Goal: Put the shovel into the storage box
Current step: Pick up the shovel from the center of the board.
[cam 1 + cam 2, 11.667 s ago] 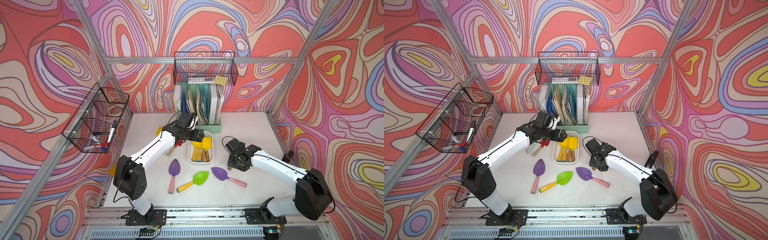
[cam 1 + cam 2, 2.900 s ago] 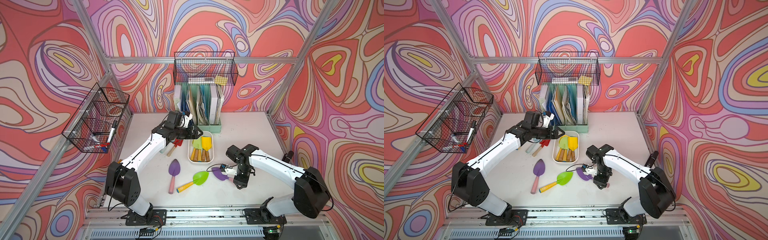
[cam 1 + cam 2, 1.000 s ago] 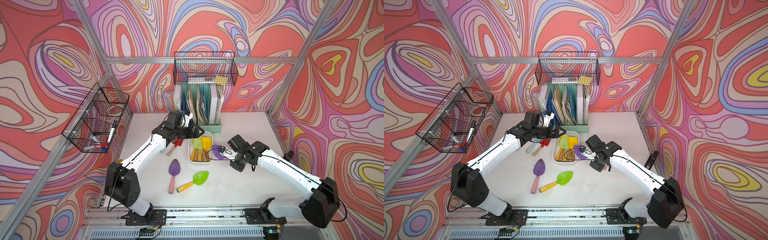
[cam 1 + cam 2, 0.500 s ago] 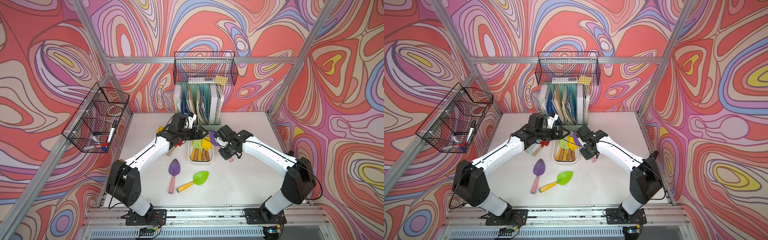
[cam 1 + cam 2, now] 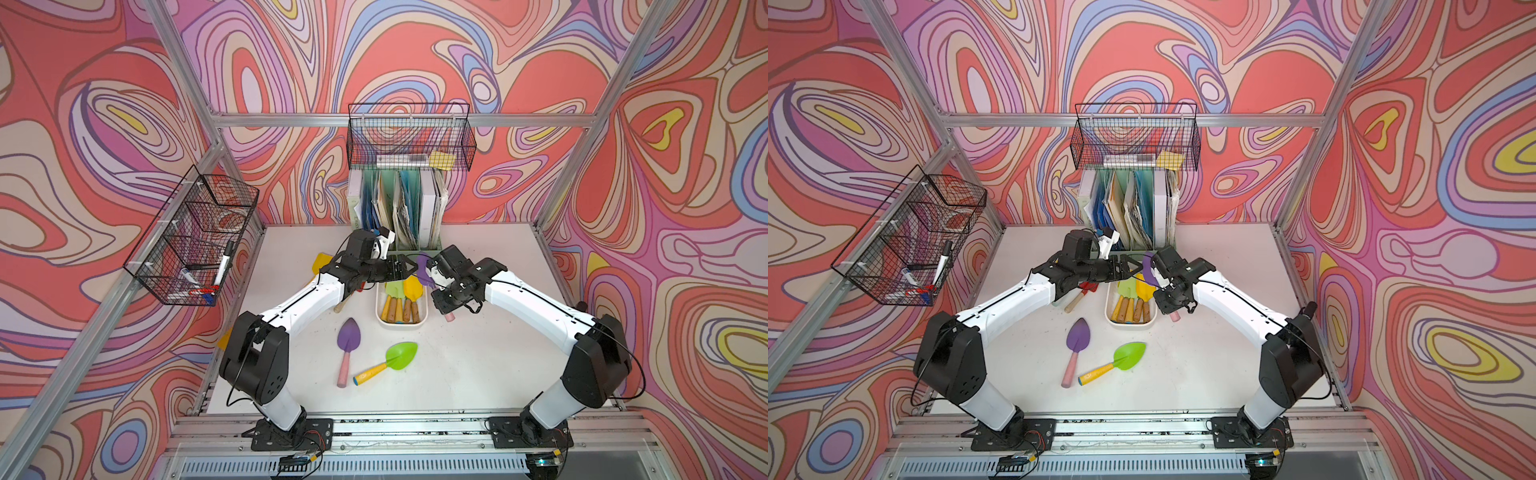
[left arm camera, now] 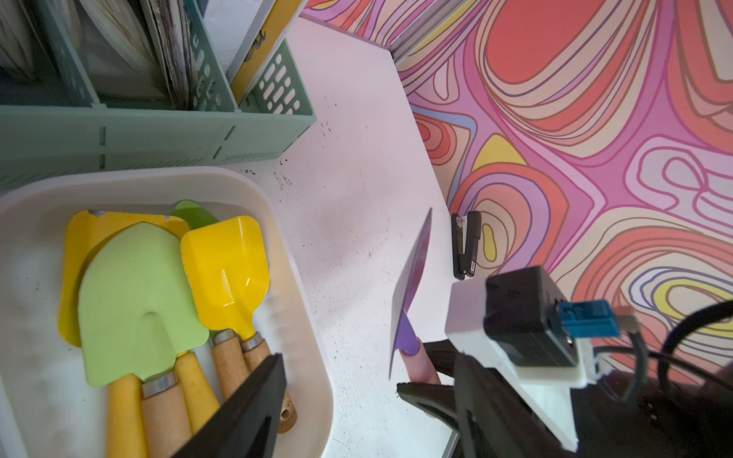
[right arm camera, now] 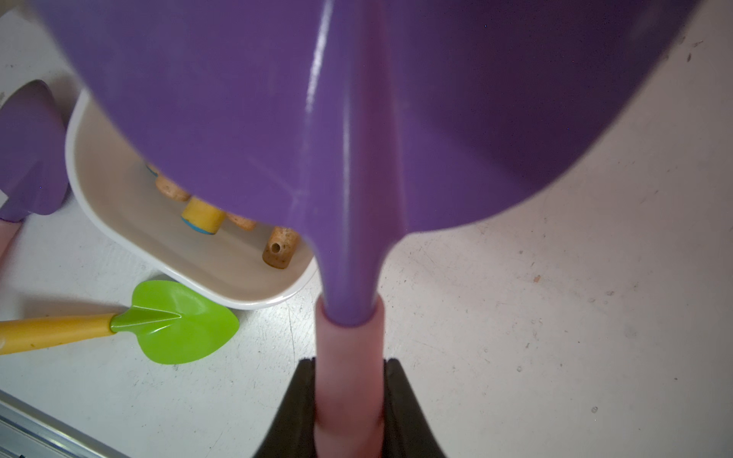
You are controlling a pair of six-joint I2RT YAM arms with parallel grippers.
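Right jaws clamp shovel (image 5: 422, 268) handle, blade up, seemingly near-upright, left jaws apart

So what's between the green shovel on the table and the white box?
Nothing, just bare white table. The green shovel lies apart from the storage box, not touching it. The gap shows in both top views.

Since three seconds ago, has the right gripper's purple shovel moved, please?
Yes. The purple shovel went from beside the green shovel toward the file holder, beside the storage box.
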